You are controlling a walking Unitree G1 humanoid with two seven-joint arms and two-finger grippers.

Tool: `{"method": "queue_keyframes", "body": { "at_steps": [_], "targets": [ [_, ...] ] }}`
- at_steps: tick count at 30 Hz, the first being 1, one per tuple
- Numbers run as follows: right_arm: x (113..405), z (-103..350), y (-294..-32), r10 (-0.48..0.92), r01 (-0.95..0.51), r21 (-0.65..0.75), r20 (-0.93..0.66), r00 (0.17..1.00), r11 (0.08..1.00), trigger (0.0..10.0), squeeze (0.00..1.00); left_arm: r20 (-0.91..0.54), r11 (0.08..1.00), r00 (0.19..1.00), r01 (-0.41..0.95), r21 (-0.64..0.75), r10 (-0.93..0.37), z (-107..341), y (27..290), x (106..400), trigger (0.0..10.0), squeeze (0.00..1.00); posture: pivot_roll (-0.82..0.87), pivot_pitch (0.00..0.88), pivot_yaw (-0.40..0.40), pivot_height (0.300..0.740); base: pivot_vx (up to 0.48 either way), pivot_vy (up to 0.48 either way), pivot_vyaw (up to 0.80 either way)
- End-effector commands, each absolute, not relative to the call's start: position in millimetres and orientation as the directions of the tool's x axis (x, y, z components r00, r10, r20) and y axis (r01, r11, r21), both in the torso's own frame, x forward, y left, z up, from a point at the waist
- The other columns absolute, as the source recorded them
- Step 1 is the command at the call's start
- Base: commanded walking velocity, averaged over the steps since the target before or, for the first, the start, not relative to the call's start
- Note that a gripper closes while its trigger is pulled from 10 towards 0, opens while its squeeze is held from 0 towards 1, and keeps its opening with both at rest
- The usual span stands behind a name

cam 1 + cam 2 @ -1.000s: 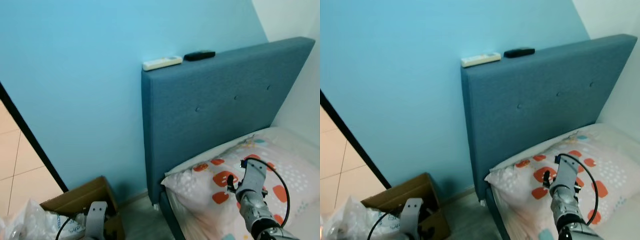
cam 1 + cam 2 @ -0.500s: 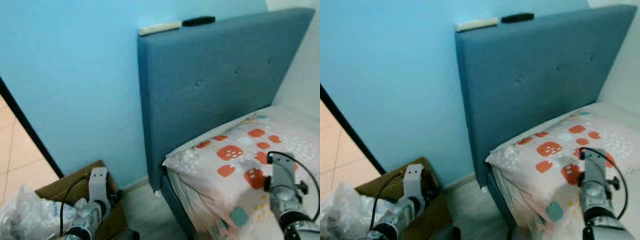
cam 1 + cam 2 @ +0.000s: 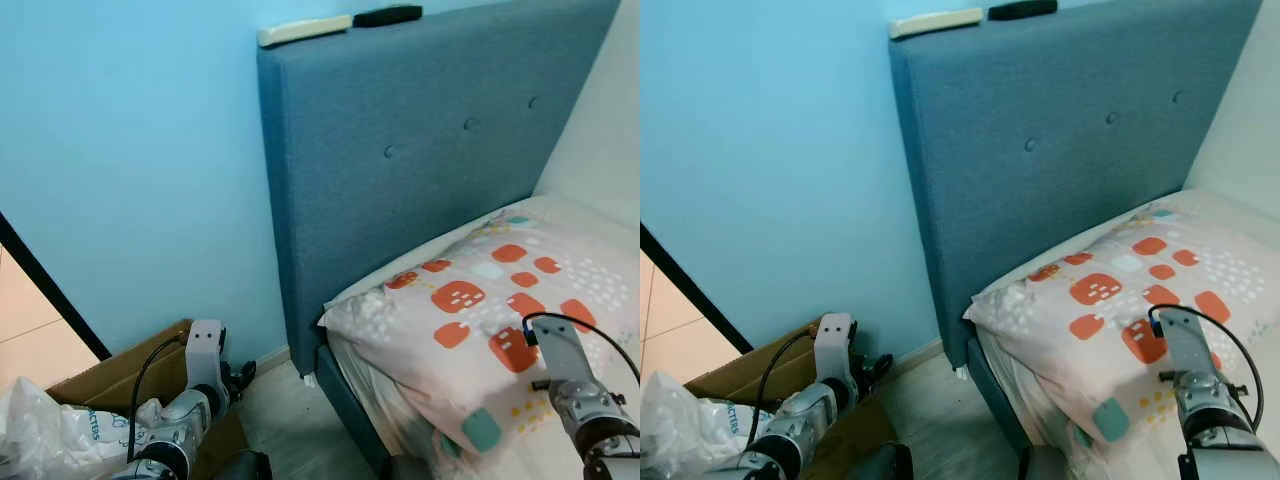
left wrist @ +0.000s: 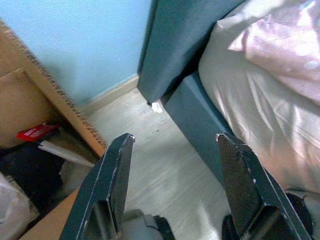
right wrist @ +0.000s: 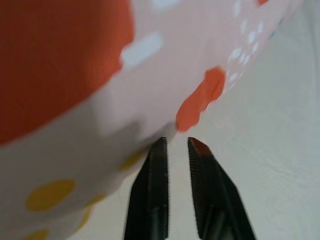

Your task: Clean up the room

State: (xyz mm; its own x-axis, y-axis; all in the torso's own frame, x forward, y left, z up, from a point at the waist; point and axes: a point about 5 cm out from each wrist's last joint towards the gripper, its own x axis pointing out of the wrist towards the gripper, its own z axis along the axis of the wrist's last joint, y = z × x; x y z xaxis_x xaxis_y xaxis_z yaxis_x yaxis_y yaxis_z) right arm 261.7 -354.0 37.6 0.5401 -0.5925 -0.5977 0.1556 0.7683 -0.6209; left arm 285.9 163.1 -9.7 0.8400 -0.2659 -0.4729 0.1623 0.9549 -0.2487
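A blue wall (image 3: 130, 150) stands behind a dark blue headboard (image 3: 420, 150), and the bed (image 3: 1240, 215) runs off to the right with a white sheet. On the bed lies a pillow (image 3: 470, 310) — pink-white with orange blocks, its corner overhanging the edge beside the headboard. Low on the left sits a cardboard box (image 3: 115, 375) with a crumpled plastic bag (image 3: 50, 435) in it. On the headboard's top edge rest a white remote (image 3: 303, 30) and, just beside it, a black remote (image 3: 387, 15). The right gripper (image 5: 175, 147) is at the pillow's edge, its fingers nearly together with a thin gap, the tips touching the fabric — whether they pinch it I cannot tell. The left gripper (image 4: 175, 145) hovers over the floor (image 4: 150, 160) between box and bed, fingers spread wide, holding nothing.
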Motion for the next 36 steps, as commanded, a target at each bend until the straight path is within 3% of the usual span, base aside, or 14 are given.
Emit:
{"method": "queue_keyframes", "body": {
  "at_steps": [1, 5, 11, 12, 13, 15, 20, 22, 29, 34, 35, 36],
  "targets": [
    [255.1, 40.7, -364.7, -0.611, 0.1, -0.663, -0.607, 0.508, 0.742, 0.0, 0.0, -0.476, 0.957, 0.839, 0.163, -0.239, -0.262, -12.6, 170.7, 280.8, 10.0, 0.0, 0.03, 0.097, 0.003, 0.599, 0.0, 0.0, 0.0],
    [246.9, 64.5, -392.9, -0.555, -0.057, -0.639, -0.706, 0.439, 0.768, 0.0, 0.0, -0.499, 0.957, 0.823, 0.173, -0.233, -0.27, -20.8, 176.1, 269.6, 10.0, 0.0, 0.03, 0.137, 0.009, 0.599, 0.0, 0.0, 0.0],
    [240.5, 76.4, -403.5, -0.49, -0.154, -0.576, -0.784, 0.381, 0.803, 0.0, 0.0, -0.508, 0.955, 0.815, 0.177, -0.237, -0.277, -24.9, 176.2, 264.1, 10.0, 0.0, 0.02, 0.157, 0.01, 0.599, 0.0, 0.0, 0.0],
    [240.2, 79.0, -405.0, -0.488, -0.169, -0.575, -0.788, 0.375, 0.8, 4.4, 0.0, -0.51, 0.954, 0.813, 0.18, -0.238, -0.28, -26.1, 176.0, 262.3, 10.0, 0.0, 0.01, 0.171, 0.01, 0.599, 0.0, 0.0, 0.0],
    [241.4, 72.0, -399.1, -0.476, -0.186, -0.568, -0.795, 0.376, 0.802, 10.0, 0.0, -0.51, 0.953, 0.812, 0.184, -0.24, -0.285, -27.1, 175.5, 260.7, 10.0, 0.0, 0.01, 0.18, 0.009, 0.599, 0.0, 0.0, 0.0],
    [241.4, 72.0, -399.1, -0.476, -0.186, -0.568, -0.795, 0.376, 0.802, 10.0, 0.0, -0.51, 0.953, 0.812, 0.184, -0.24, -0.285, -27.1, 175.5, 260.7, 10.0, 0.0, 0.01, 0.18, 0.009, 0.599, 0.0, 0.0, 0.0],
    [262.0, 41.9, -356.5, -0.449, -0.11, -0.586, -0.716, 0.534, 0.803, 10.0, 0.0, -0.502, 0.953, 0.815, 0.195, -0.232, -0.289, -27.1, 179.4, 258.5, 10.0, 0.0, 0.03, 0.216, 0.021, 0.599, 0.0, 0.0, 0.0],
    [262.4, 38.3, -352.0, -0.46, -0.102, -0.596, -0.706, 0.538, 0.796, 10.0, 0.0, -0.493, 0.953, 0.821, 0.198, -0.229, -0.289, -25.3, 182.0, 259.5, 10.0, 0.0, 0.05, 0.234, 0.027, 0.599, 0.0, 0.0, 0.0],
    [258.6, 31.7, -347.5, -0.478, -0.113, -0.602, -0.722, 0.501, 0.791, 10.0, 0.0, -0.459, 0.954, 0.838, 0.224, -0.201, -0.294, -18.9, 198.2, 258.3, 10.0, 0.0, 0.08, 0.311, 0.046, 0.599, 0.0, 0.0, 0.0],
    [268.2, 42.6, -351.4, -0.517, -0.072, -0.673, -0.627, 0.583, 0.736, 10.0, 0.0, -0.457, 0.954, 0.84, 0.231, -0.189, -0.294, -19.4, 205.4, 252.4, 10.0, 0.0, 0.09, 0.331, 0.053, 0.599, 0.0, 0.0, 0.0],
    [282.4, 61.5, -354.9, -0.546, 0.051, -0.716, -0.483, 0.684, 0.696, 10.0, 0.0, -0.455, 0.953, 0.839, 0.239, -0.185, -0.299, -20.1, 208.7, 247.5, 10.0, 0.0, 0.11, 0.355, 0.059, 0.599, 0.0, 0.0, 0.0],
    [282.4, 61.5, -354.9, -0.546, 0.051, -0.716, -0.483, 0.684, 0.696, 10.0, 0.0, -0.455, 0.953, 0.839, 0.239, -0.185, -0.299, -20.1, 208.7, 247.5, 10.0, 0.0, 0.11, 0.355, 0.059, 0.599, 0.0, 0.0, 0.0]
  ]
}}
